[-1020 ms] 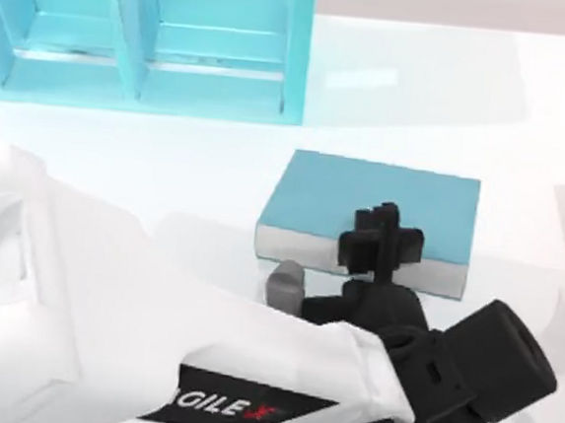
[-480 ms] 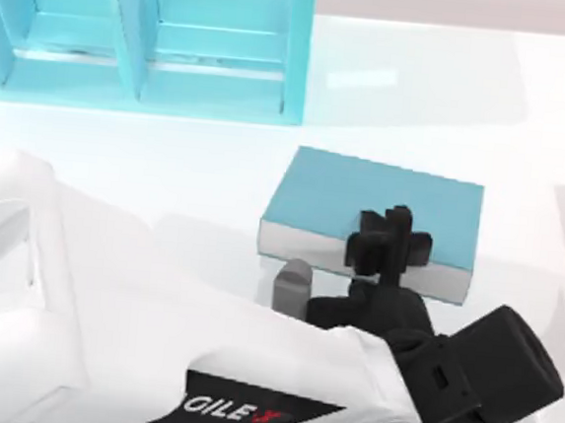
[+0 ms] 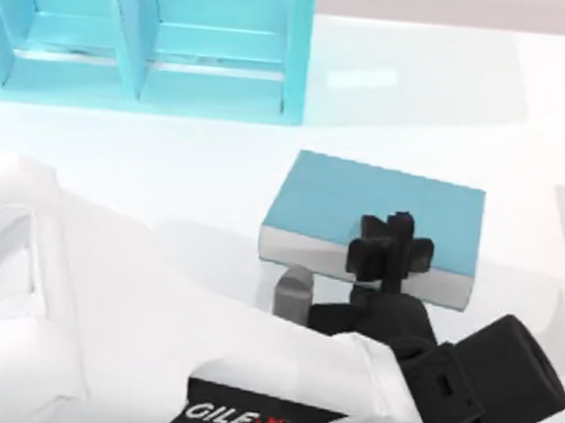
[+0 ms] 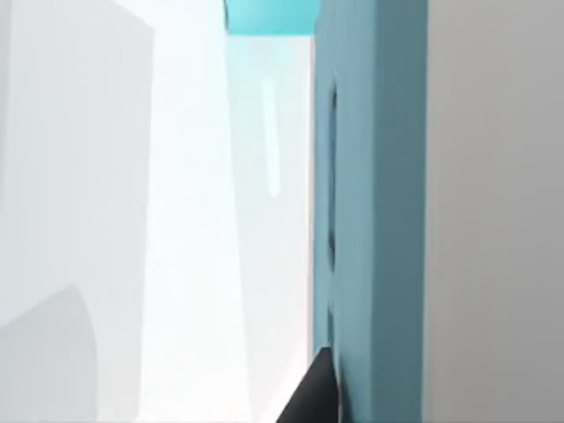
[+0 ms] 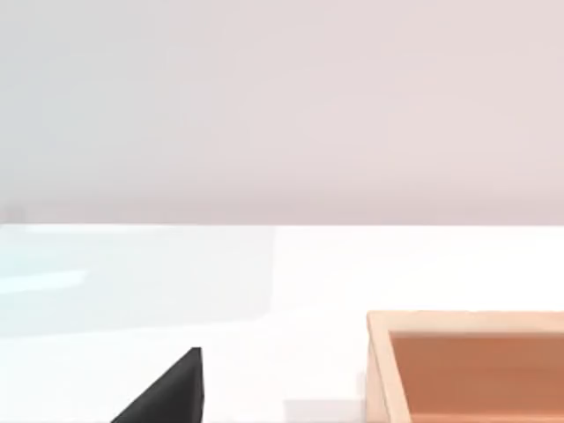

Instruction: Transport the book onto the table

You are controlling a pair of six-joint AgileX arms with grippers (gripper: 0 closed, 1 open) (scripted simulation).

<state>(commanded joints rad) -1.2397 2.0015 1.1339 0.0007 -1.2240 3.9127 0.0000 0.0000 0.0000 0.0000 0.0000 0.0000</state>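
One-armed work at the white table: grips the book with the left gripper, jaws closed on it across its thickness, one finger pressed flat against the teal cover. Bites in on the white page-edge side, the long side turned away from the teal shelf unit, a little past the middle of that side and toward the end farther from the shelf.

Holds the book clear of the shelf unit, out beyond its open front and off its right-hand corner, cover up, over bare table. Appears to carry it just above the glossy surface, with a pale reflection under it; cannot tell whether any edge already touches.

Keeps the book's long axis running roughly along the shelf unit's front, slightly skewed, so that the bulk of the volume lies from the jaws toward the shelf and the wrist stays on the far side from it. Calls, by this reading, for a level drop and a release, then a withdrawal away from the shelf unit.

Leaves the right arm idle, well apart from the shelf unit, its wrist camera facing a tan open box on the table.
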